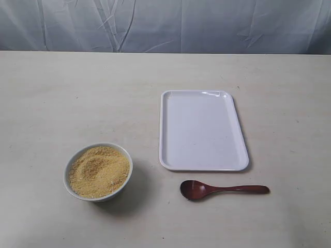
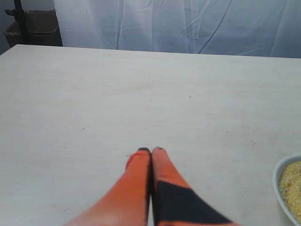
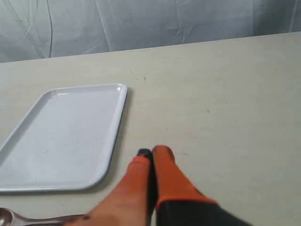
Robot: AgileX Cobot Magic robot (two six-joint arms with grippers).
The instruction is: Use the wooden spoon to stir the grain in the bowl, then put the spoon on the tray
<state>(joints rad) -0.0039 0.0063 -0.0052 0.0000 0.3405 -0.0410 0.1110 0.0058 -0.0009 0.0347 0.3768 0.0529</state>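
The white bowl [image 1: 98, 172] sits at the front left of the table, heaped with yellow-tan grain [image 1: 99, 170]. The white tray [image 1: 202, 130] lies empty to its right. In front of the tray rests the dark wooden spoon [image 1: 223, 189], its handle pointing right. Neither arm shows in the exterior view. My left gripper [image 2: 151, 150] is shut and empty above bare table, with the bowl's rim [image 2: 277, 186] off to one side. My right gripper [image 3: 151, 151] is shut and empty beside the tray [image 3: 61, 136]; the spoon [image 3: 28, 219] shows at the frame edge.
A pale table [image 1: 62, 103] carries everything, and a wrinkled grey-blue curtain [image 1: 165, 23] hangs behind its far edge. In the left wrist view a dark stand with a box [image 2: 33, 26] is beyond the table's corner.
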